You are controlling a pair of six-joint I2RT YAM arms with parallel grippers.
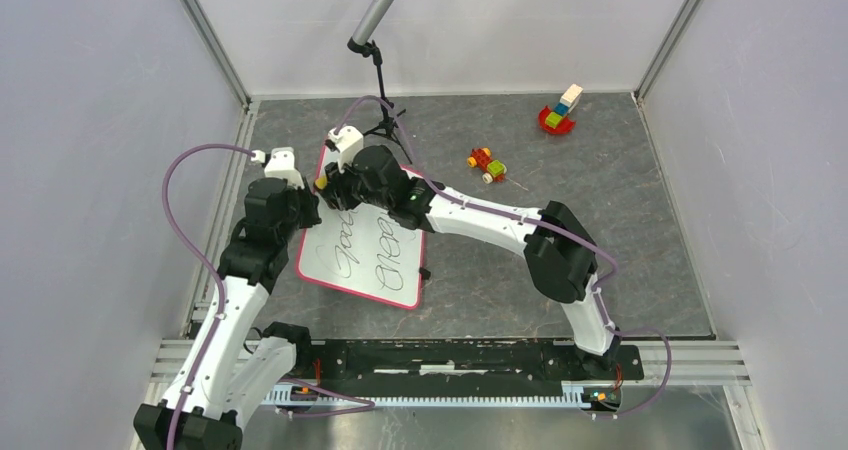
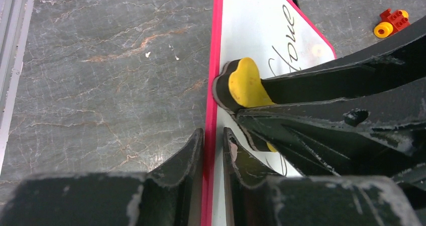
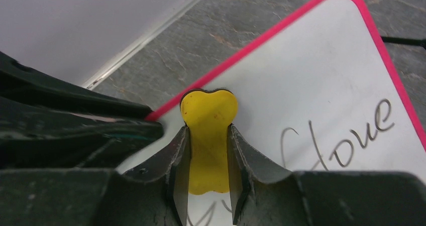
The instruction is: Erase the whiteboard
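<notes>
Left wrist view: left gripper (image 2: pixel 213 134) jaws nip the whiteboard (image 2: pixel 253 30) rim; board is tilted up over table (image 2: pixel 100 60), left of centre. Right gripper (image 3: pixel 208 131) pinches yellow eraser (image 3: pixel 208 108) beside them. We judge the risks: thin grip slips, board skids mid-wipe; crowded grippers collide.

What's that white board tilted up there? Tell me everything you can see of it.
The whiteboard is a flat white rectangle with rounded corners and a thin pink-red rim, smooth and glossy-looking. It is tilted up over the grey stone-look table, left of middle, and bears two lines of black handwriting, not yet wiped. The left claw straddles its left rim, nearly closed; whether it pinches is unclear. The right claw holds a yellow eraser against it near its far left corner.
</notes>
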